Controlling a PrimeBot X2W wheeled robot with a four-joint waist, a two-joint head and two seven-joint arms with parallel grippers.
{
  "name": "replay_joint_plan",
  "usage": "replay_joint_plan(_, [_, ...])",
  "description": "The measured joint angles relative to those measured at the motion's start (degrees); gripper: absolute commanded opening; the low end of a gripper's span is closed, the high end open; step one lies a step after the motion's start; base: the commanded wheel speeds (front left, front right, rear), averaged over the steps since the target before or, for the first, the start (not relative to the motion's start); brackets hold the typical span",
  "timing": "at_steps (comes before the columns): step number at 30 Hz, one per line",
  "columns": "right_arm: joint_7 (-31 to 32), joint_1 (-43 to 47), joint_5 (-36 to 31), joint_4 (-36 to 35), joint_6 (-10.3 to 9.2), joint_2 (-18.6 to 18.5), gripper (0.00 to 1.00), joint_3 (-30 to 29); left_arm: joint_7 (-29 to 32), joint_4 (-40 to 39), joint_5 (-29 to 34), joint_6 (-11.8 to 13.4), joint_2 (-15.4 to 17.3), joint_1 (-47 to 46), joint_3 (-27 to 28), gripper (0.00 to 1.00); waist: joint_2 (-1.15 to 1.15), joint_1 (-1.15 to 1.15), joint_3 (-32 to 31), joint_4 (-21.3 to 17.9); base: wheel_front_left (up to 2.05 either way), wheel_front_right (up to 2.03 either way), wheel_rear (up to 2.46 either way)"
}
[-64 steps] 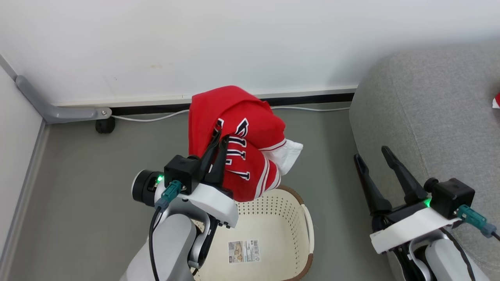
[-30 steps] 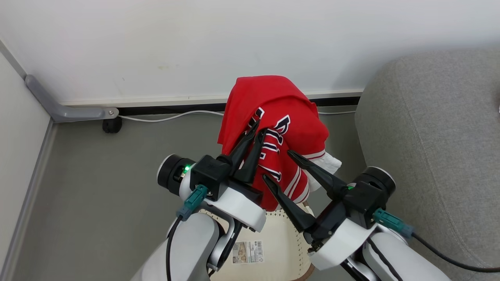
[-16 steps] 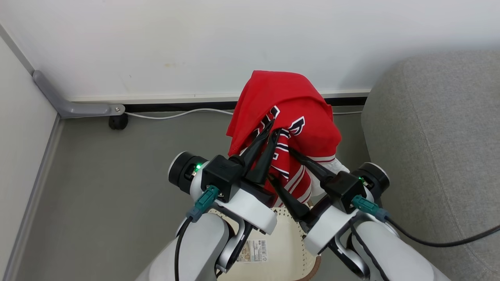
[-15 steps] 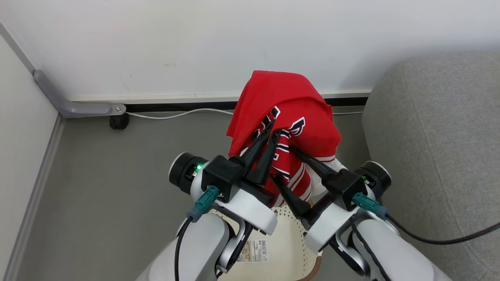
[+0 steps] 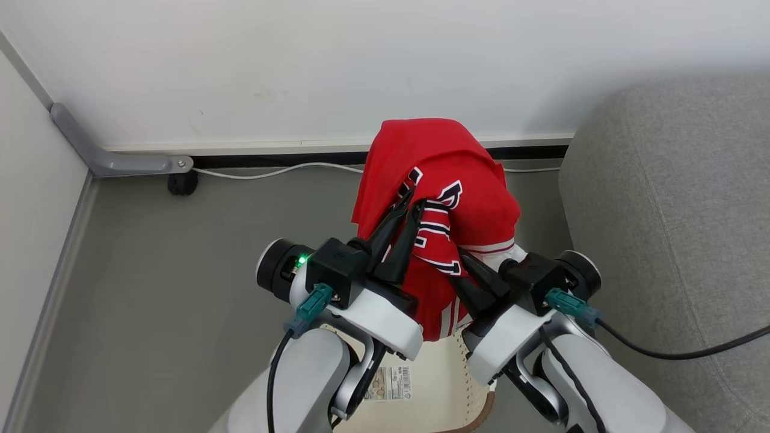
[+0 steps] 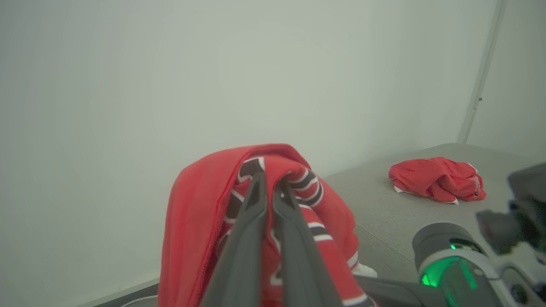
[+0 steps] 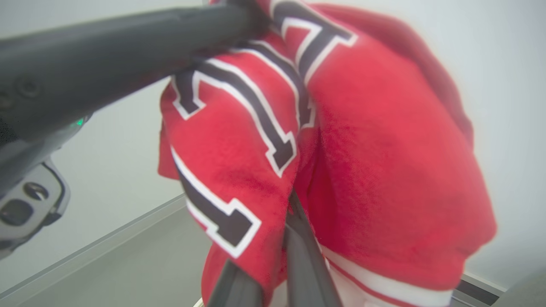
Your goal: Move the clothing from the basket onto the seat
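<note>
Item: red jersey [image 5: 463,174]. We are holding it bunched in the air above the basket [image 5: 448,379], just beside the seat [image 5: 662,210].
Left gripper [image 5: 411,202]: we are pinching it closed on the jersey's upper folds.
Right gripper [image 5: 464,260]: we are clamping it on the lower fabric, its fingers almost together.
Second red garment [image 6: 435,179]: it is lying crumpled on the seat.

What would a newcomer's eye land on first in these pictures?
The bright red jersey, bunched and held up above the cream basket against the white wall, with the left gripper and right gripper both shut on it. Next, a second red garment lying crumpled on the grey sofa at the robot's right.
</note>
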Motion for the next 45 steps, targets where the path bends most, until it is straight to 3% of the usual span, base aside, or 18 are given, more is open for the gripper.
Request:
replay_joint_plan(3, [0.00,0.09,0.91,-1.32,0.00,-0.63,0.00,-0.21,-0.01,0.45,0.00,0.00,-0.01,0.00,0.44,0.00,0.00,0.00,0.14,-0.62,0.00,0.00,0.00])
replay_joint_plan(4, [0.00,0.19,1.26,-1.72,0.00,-0.83,0.00,-0.53,-0.01,0.55,0.00,0.00,-0.01,0.01,0.57,0.18,0.00,0.00,0.16,-0.84,0.00,0.00,0.00])
replay_joint_plan(5, [0.00,0.34,1.55,-2.03,0.00,-1.03,0.00,-0.90,-0.08,0.81,-0.03,-0.04,-0.02,0.01,0.65,0.95,0.00,0.00,0.17,-1.06,0.00,0.00,0.00])
replay_joint_plan(6, [0.00,0.48,1.58,-2.37,0.00,-1.21,0.00,-1.40,-0.08,1.13,-0.08,-0.08,-0.02,0.07,0.70,1.00,0.00,0.00,0.15,-1.29,0.00,0.00,0.00])
replay_joint_plan(11, [0.01,2.10,2.54,-4.16,0.00,-2.18,0.00,-4.75,-0.24,2.97,0.00,-0.65,-0.03,0.29,1.65,1.00,0.00,0.00,-0.03,-2.42,0.00,0.00,0.00])
replay_joint_plan(26, [0.01,5.45,3.48,-9.48,-0.01,-5.14,0.00,-18.63,-0.24,6.39,1.74,-5.44,0.01,3.71,4.15,1.00,0.00,0.00,-0.43,-9.29,0.00,0.00,0.00])
replay_joint_plan(38, [0.01,7.79,3.47,-12.34,-0.01,-7.15,0.00,-28.87,-0.24,5.61,3.60,-9.17,0.08,8.49,5.72,1.00,0.00,0.00,-2.19,-21.14,0.00,0.00,0.00])
replay_joint_plan(45, [0.01,9.92,3.55,-13.68,-0.01,-7.99,0.00,-32.30,-0.24,4.92,4.14,-9.71,0.08,9.53,6.28,1.00,0.00,0.00,-2.88,-28.22,0.00,0.00,0.00])
